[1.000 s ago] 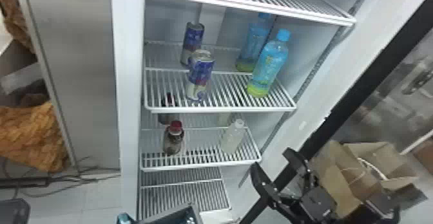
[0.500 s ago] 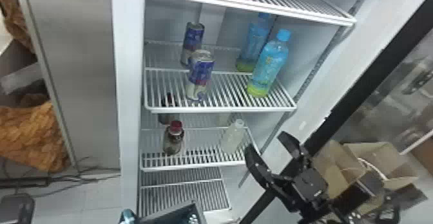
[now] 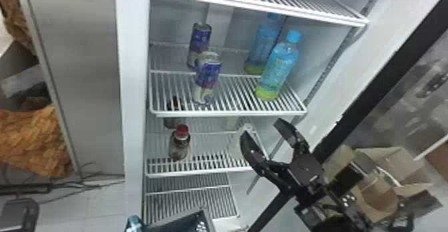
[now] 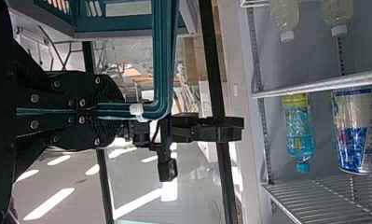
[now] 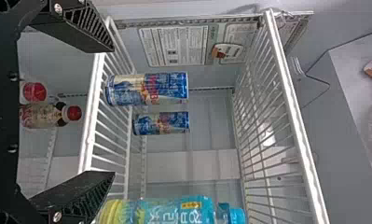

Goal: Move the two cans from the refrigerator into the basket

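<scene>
- Moved right gripper (image 3: 261, 128) up and leftward in head view, closer to shelf (image 3: 233, 113) with cans.
- Looks like an approach to front can (image 3: 208, 78); still to pick both.
- Standing upright on shelf: front can, with rear can (image 3: 200, 43) behind; must go to basket (image 3: 175, 219).
- Right gripper: spread wide, holding nothing, touching neither can.
- Left gripper (image 4: 120, 111): clamped on basket handle (image 4: 162, 56).
- Could clip front blue bottle (image 3: 278, 68) going in; probably needs to keep clear.
</scene>
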